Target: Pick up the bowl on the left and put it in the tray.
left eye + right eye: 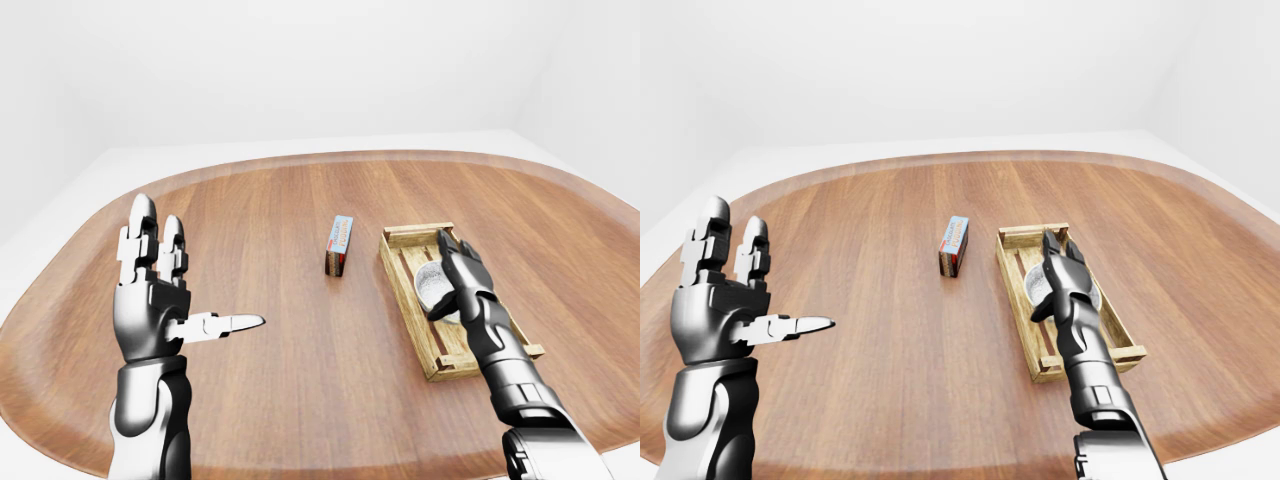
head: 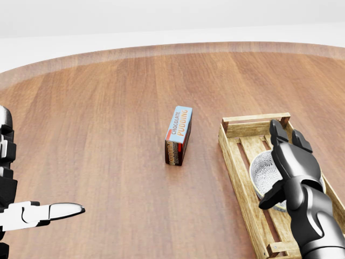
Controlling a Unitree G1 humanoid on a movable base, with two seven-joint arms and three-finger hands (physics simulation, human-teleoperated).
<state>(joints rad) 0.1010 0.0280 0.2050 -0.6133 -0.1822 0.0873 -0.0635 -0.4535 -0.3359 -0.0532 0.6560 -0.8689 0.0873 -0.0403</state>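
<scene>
The patterned grey-and-white bowl lies inside the wooden slatted tray at the right of the head view. My right hand hovers over the bowl's right half, open. Its fingers stretch toward the tray's far end and its thumb sits by the bowl's near rim. Most of the bowl is hidden behind the hand, and I cannot tell whether the hand touches it. My left hand is raised at the left of the left-eye view, open, fingers up and thumb pointing right, holding nothing.
A chocolate pudding box stands on its edge on the round wooden table, just left of the tray. The table's near rim shows in the left-eye view below both arms.
</scene>
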